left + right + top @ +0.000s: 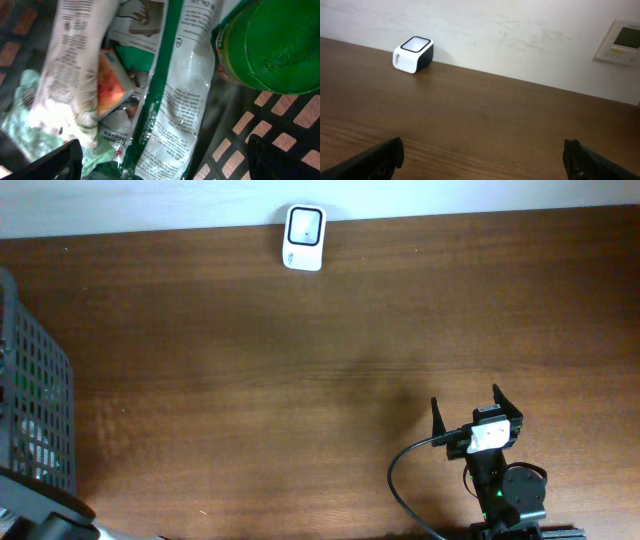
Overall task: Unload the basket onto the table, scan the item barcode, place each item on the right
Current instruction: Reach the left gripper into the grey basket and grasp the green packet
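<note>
The left tool (170,160) hangs inside the dark mesh basket (40,400) at the left end of the wooden worktop (250,380). Its fingers are spread over a crinkly green-and-white printed packet (175,115) beside a green-lidded container (270,45). The boxy white scanner (303,237) sits at the far edge. The right tool (467,405), low at the near right, is spread and empty.

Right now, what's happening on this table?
The left hand is open inside the basket, over a jumble of packets and a green-lidded jar, gripping nothing. The right hand hangs open and empty over the table. The scanner sits at the far edge, nothing held up to it.
</note>
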